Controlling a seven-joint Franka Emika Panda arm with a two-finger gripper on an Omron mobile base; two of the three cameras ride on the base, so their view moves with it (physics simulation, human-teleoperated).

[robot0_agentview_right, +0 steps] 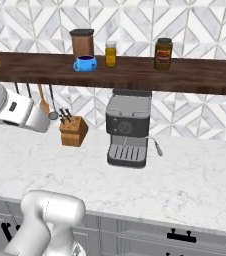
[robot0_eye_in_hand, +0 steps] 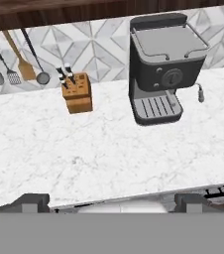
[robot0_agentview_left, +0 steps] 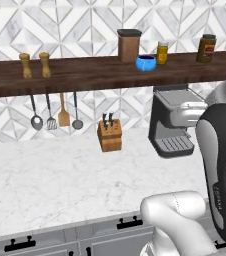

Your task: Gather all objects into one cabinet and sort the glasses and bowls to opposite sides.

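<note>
Blue is the one colour that stands out for me: a cup [robot0_agentview_left: 146,63] sits on the dark shelf [robot0_agentview_left: 85,75] in the upper middle of the left base view, just right of a brown canister [robot0_agentview_left: 129,45] and left of a small yellow jar [robot0_agentview_left: 162,52]. Going left to right along that shelf, two wooden grinders [robot0_agentview_left: 35,65] stand at the upper left, then the canister, cup and yellow jar, then a dark jar [robot0_agentview_left: 206,48] at the upper right. Below the shelf, utensils [robot0_agentview_left: 55,112] hang at the left, a knife block [robot0_agentview_left: 109,134] stands mid-frame on the marble counter [robot0_agentview_left: 60,180], and a coffee machine [robot0_agentview_left: 172,122] sits to its right. In the right base view the cup [robot0_agentview_right: 85,63] appears at the upper left, again beside the canister. My hand view looks down on the knife block [robot0_eye_in_hand: 77,92] at upper left and the coffee machine [robot0_eye_in_hand: 163,69] at upper right. My fingertips [robot0_eye_in_hand: 32,202] rise at the two bottom corners of that view, so my gripper [robot0_eye_in_hand: 111,204] is spread wide and holding nothing.
</note>
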